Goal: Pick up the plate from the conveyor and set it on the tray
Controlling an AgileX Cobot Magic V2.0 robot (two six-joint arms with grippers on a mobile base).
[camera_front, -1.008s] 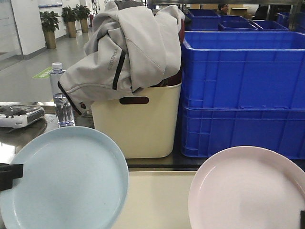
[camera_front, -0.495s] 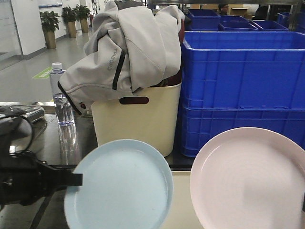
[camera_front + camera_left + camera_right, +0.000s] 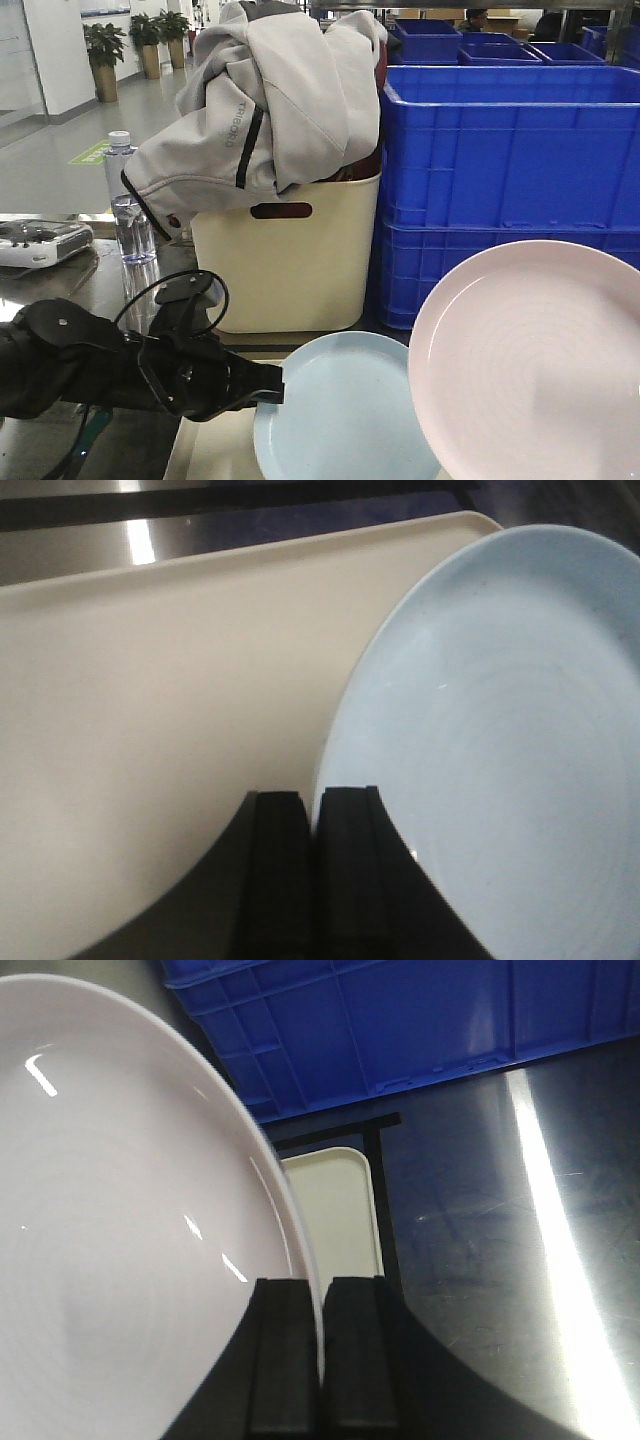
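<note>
- Two-armed, gripping on both sides at once.
- Pinching the rim of the blue plate (image 3: 490, 750) with the left gripper (image 3: 318, 802), fingers narrowed tight on its edge.
- Holding that plate low over the cream tray (image 3: 150, 680); touching it or not, impossible to tell.
- Clamping the pink plate (image 3: 120, 1210) by its rim in the right gripper (image 3: 322, 1290), fingers closed on it.
- Keeping it high and tilted before the blue crates (image 3: 500, 170), above the steel table (image 3: 480, 1220) near the tray's end.

I see the jacket (image 3: 270, 100) draped on the bin (image 3: 285, 265). Left of the bin stands the bottle (image 3: 130, 205); right of it, the stacked crates (image 3: 500, 180). Before the bin lies the tray (image 3: 150, 680), left plate (image 3: 345, 410) over it, right plate (image 3: 530, 360) further right.
</note>
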